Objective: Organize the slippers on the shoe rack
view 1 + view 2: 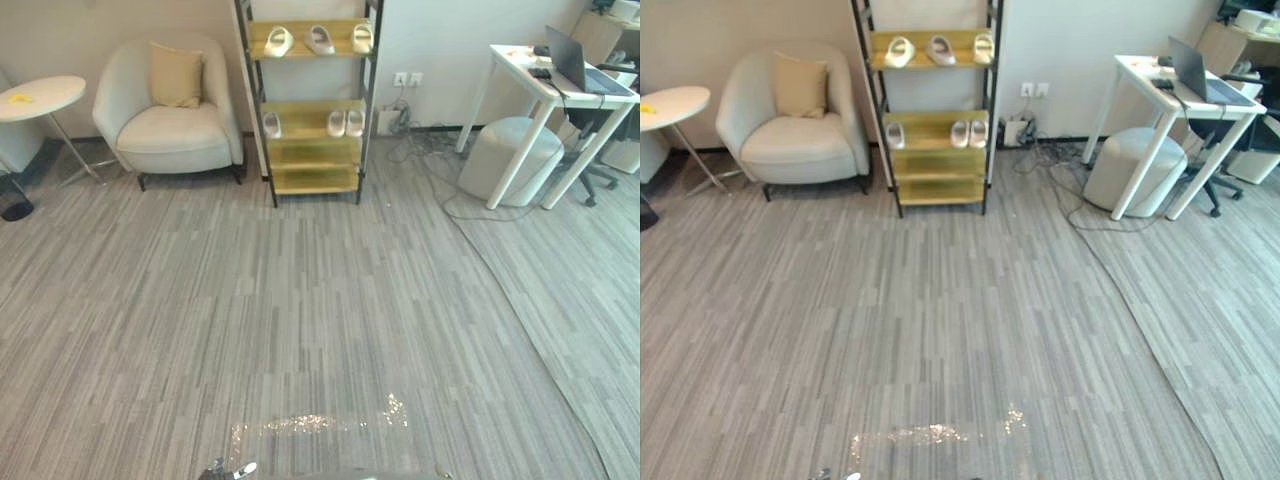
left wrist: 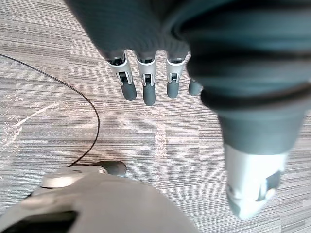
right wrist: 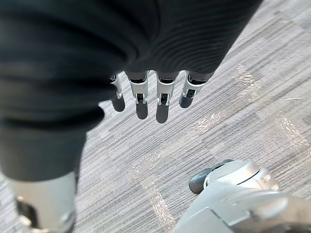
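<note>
Nearest, over the grey striped carpet (image 1: 320,330): left hand (image 2: 148,90) and right hand (image 3: 163,99) both hang above the floor. Fingers on both are straight and slightly apart, holding nothing.

Far side, against the wall: 1 shoe rack (image 1: 315,180), black frame, wooden shelves. 6 pale slippers in total, all on the rack.
- Upper shelf, 3 in a row, spaced apart: upper-left slipper (image 1: 278,41), upper-middle slipper (image 1: 319,39), upper-right slipper (image 1: 362,37).
- Next shelf down, 3 more: lone slipper (image 1: 271,124) at the left end, then inner slipper (image 1: 336,122) and outer slipper (image 1: 354,122) side by side, right of centre.

Left of the rack: 1 cream armchair (image 1: 170,135) with 1 cushion (image 1: 176,75) against its back. Further left is 1 round white side table (image 1: 45,95).

Far right: 1 white worktop (image 1: 570,92) carrying 1 open laptop (image 1: 575,65), with 1 round pale stool (image 1: 505,160) tucked partly under it.
</note>
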Robot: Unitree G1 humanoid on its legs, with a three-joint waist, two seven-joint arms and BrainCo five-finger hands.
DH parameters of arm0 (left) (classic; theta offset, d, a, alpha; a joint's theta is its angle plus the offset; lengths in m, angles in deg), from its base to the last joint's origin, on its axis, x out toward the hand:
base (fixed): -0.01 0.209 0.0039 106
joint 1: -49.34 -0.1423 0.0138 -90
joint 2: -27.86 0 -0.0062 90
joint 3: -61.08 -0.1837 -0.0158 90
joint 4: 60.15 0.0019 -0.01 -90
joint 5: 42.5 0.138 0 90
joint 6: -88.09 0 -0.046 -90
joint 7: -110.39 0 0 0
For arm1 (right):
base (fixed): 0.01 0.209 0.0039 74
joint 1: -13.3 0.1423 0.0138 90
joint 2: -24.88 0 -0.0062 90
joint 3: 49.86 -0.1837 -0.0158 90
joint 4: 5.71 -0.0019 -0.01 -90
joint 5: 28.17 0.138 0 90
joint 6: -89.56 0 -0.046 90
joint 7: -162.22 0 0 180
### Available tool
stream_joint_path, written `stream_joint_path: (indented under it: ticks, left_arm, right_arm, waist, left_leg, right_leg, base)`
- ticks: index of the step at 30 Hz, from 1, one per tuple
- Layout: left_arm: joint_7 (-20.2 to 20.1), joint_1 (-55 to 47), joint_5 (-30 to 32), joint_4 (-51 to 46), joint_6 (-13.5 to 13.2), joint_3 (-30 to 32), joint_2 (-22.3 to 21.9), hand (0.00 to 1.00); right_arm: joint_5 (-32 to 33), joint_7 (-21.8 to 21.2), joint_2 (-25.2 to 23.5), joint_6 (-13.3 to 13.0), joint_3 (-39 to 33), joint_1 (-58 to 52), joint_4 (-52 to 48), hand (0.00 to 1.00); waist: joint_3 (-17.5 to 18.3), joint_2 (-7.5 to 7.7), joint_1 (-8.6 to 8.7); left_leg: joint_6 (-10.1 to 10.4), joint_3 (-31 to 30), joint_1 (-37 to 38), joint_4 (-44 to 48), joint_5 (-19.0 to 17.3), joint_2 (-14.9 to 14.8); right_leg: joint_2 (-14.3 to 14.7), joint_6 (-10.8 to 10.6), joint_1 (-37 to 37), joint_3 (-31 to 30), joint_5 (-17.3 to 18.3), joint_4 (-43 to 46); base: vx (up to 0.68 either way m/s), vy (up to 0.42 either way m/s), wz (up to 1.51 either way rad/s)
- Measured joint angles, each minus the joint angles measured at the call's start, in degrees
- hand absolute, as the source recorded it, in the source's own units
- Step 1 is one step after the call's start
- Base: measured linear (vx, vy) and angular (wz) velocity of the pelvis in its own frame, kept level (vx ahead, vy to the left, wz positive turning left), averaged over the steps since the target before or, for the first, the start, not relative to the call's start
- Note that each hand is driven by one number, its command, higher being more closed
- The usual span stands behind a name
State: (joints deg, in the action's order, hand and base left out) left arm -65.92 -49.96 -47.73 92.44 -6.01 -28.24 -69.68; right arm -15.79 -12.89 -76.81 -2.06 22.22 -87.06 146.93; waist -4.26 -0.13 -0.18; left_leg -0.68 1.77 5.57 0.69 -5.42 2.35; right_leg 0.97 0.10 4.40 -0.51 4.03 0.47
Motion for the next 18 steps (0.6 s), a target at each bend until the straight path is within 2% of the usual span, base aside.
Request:
stream_joint_path:
  ticks: [5, 11, 18]
  left_arm:
    - [0.01, 1.42, 0.55, 0.03, -0.29, 0.03, 0.02, 0.0]
    - [0.06, 2.42, 1.83, 0.0, -0.34, -0.32, 0.01, 0.0]
    - [1.05, 2.44, 2.74, 0.0, -0.32, -0.61, 0.0, 0.0]
  right_arm:
    - [-1.22, -0.03, -0.29, -0.19, -0.11, 2.73, 1.29, 0.0]
    - [-2.82, -0.08, -0.29, -0.62, 0.08, 4.37, 1.24, 0.0]
    - [-3.51, -0.03, -0.23, -0.62, 0.63, 4.56, 1.24, 0.0]
  waist:
    - [-0.84, 0.17, 0.01]
    - [-2.29, 0.02, -0.02]
    - [-2.38, 0.08, -0.13]
  left_leg:
    - [0.09, 0.04, 1.42, -1.64, 0.07, 0.06]
    - [0.09, -0.34, 2.56, -1.78, 0.06, 0.13]
    - [0.46, -0.69, 2.85, -2.88, 0.84, 0.05]
  right_leg:
    - [-0.03, -0.95, 2.02, 0.2, -0.55, -2.28]
    - [-0.11, -1.24, 3.39, 0.76, -0.36, -2.58]
    - [-0.08, -1.21, 3.45, 1.65, -0.38, -2.72]
  base:
    - [0.06, 0.005, 0.0]
    - [-0.01, -0.022, 0.03]
    - [-0.04, -0.027, 0.06]
